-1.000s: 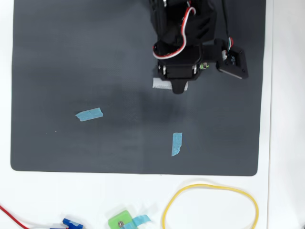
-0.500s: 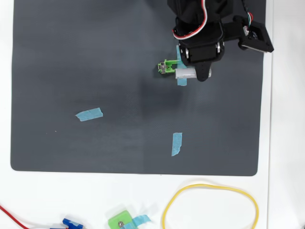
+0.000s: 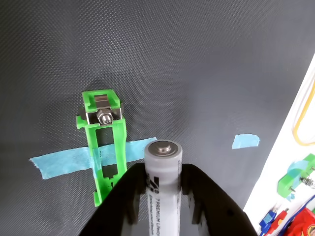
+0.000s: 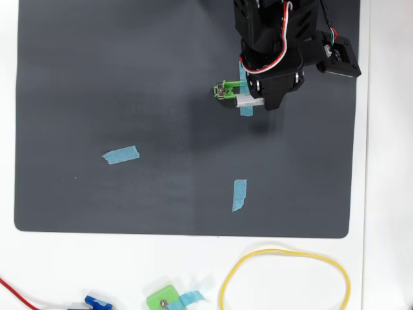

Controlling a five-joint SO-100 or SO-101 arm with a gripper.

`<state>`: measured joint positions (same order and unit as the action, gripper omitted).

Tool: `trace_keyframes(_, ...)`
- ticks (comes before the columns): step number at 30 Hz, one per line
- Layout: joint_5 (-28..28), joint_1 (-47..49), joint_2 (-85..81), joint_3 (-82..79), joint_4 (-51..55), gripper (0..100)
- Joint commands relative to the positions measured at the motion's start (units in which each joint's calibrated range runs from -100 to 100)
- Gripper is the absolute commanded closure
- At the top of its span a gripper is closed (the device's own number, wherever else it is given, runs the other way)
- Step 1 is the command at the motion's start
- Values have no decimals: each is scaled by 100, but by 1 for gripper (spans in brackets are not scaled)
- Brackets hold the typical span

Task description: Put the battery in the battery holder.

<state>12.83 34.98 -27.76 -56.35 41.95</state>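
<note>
At the bottom centre of the wrist view, the claw (image 3: 163, 184) was clamped on the battery (image 3: 163, 173), one black jaw pressing on each side of its round body, its knobbed metal end pointing up the frame. In the overhead view the claw (image 4: 253, 100) sat in the upper right, with the battery (image 4: 243, 99) poking out to the left. The battery looked stiff, smooth and fairly light, so it would likely slip or roll if squeezed off-centre; gripping it across the middle of its length, not nearer one end as here, seemed the sound choice. Just left of it in the wrist view lay the battery holder (image 3: 105, 142), a narrow green frame held down by a strip of blue tape (image 3: 61, 161) on the dark mat (image 3: 197, 64); the battery hovered beside the frame's lower part, not yet in the slot. In the overhead view the holder (image 4: 225, 91) sat just up and left of the battery. Compared with half a second before, the arm had swung slightly left and the battery had drawn closer to the holder; the tape scraps and yellow loop (image 4: 284, 279) had not moved.
</note>
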Motion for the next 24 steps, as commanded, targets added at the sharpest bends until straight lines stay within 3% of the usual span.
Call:
trace_keyframes(1,-26,-16,8,85,-60,100)
trace_keyframes(20,-26,-473,25,129,-8,100)
trace_keyframes(24,-20,-473,733,234,115,100)
